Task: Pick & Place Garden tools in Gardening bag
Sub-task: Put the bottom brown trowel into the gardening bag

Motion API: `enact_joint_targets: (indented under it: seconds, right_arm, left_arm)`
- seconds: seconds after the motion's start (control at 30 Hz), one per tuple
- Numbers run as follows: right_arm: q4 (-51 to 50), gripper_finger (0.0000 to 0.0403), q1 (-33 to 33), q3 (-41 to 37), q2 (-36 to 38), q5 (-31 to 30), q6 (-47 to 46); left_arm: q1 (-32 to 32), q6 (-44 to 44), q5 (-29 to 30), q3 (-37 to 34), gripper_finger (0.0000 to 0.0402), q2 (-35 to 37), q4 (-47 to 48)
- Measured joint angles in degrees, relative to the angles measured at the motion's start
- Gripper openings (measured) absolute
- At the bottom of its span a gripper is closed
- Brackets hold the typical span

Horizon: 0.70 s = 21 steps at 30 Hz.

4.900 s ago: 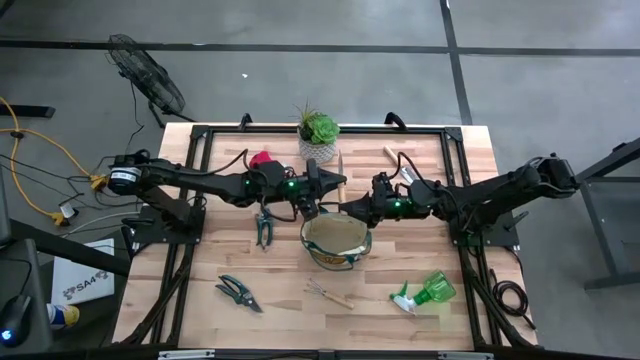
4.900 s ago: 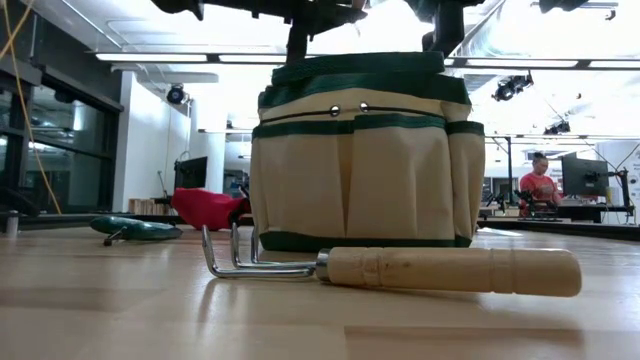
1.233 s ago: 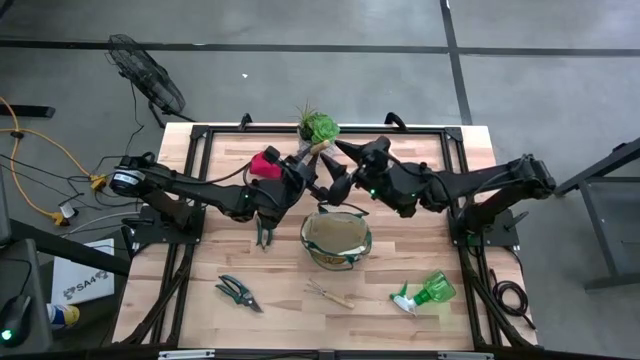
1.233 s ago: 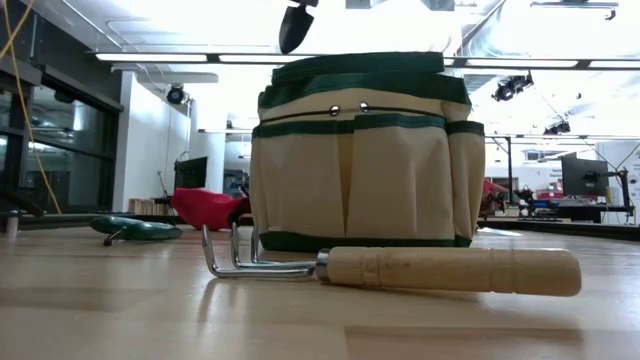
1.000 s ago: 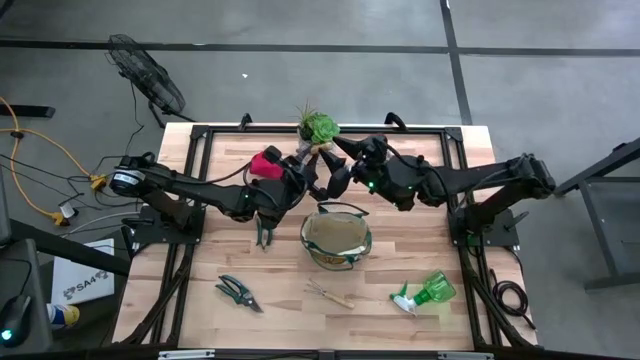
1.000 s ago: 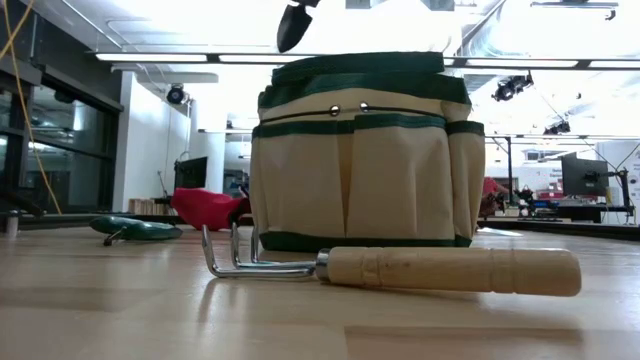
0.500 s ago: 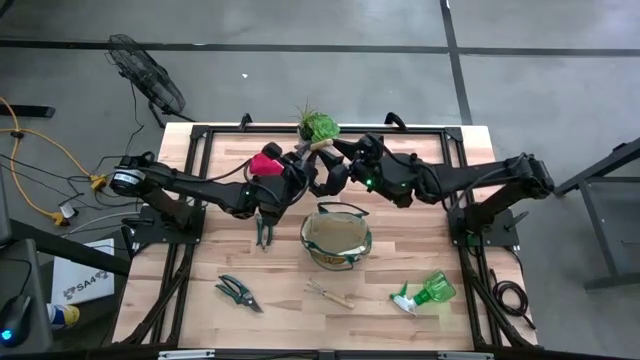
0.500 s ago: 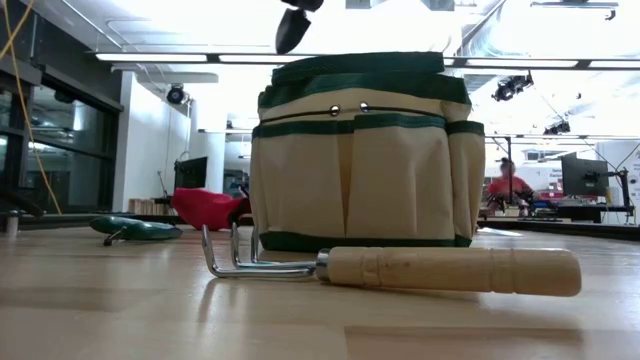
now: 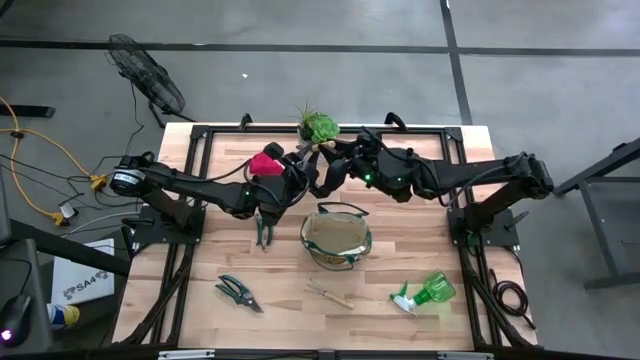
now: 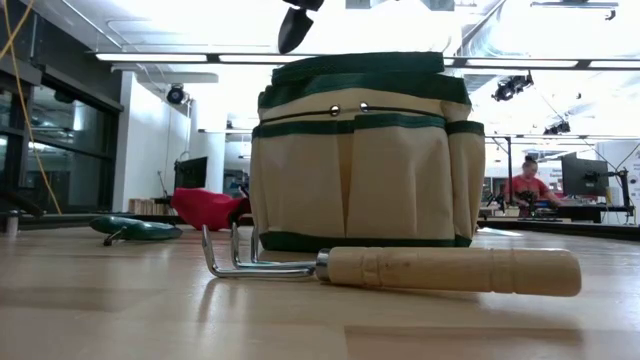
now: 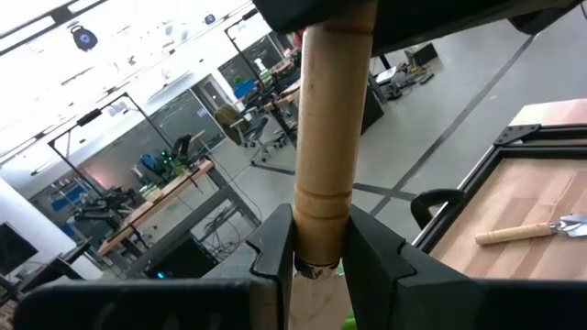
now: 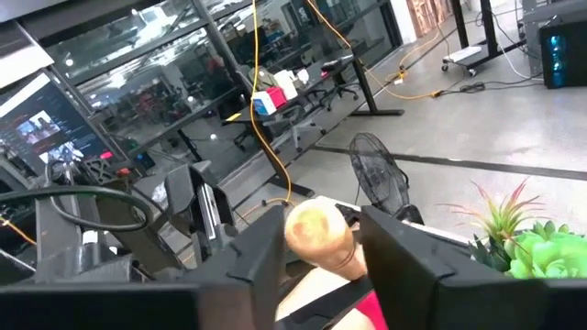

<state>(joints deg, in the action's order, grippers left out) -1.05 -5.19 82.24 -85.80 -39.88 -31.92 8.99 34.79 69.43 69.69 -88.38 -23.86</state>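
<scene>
Much of the handover is hard to read from above: the two grippers meet over the far middle of the table (image 9: pixel 210 280), just before the succulent (image 9: pixel 319 126), and their dark bodies cover most of the trowel (image 11: pixel 326 137) between them. In the low view only the trowel's dark blade tip shows, cut off by the upper edge, above the gardening bag (image 9: pixel 336 238). The inside of the bag is too small to make out.

The left gripper (image 11: pixel 321 247) is clamped on the trowel's wooden handle near the metal collar, a finger pressed to each side. The right gripper (image 12: pixel 319 240) has the rounded butt end of the same handle between its fingers; whether they touch the wood or stand just clear cannot be told.

The bag stands at the middle of the table, nearer the front edge than the grippers. A hand rake (image 9: pixel 328 293) lies just in front of it, pruning shears (image 9: pixel 238 292) toward the front left corner, another pair (image 9: pixel 263 231) left of the bag, the spray bottle (image 9: pixel 426 293) toward the front right corner. The red glove (image 9: pixel 264 162) lies near the far edge, beside the left arm. A second trowel (image 11: pixel 532 231) lies on the boards, seen from the left wrist.
</scene>
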Motion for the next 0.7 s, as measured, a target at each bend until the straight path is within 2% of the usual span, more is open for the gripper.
enact_joint_targets:
  seconds: [0.23,0.47,0.7]
  right_arm:
    - [-0.33,0.0065,0.04,0.0,0.0,-1.0,0.48]
    - [-0.27,0.0072,0.04,0.0,0.0,-1.07,-0.92]
    - [-0.25,0.0061,0.02,0.0,0.02,-0.8,-0.68]
  left_arm:
    - [0.02,0.15,0.46,-0.01,0.0063,0.04,0.03]
    - [0.02,0.13,0.39,-0.02,0.0063,0.04,0.05]
    - [0.04,0.11,0.46,-0.02,0.0063,0.04,0.31]
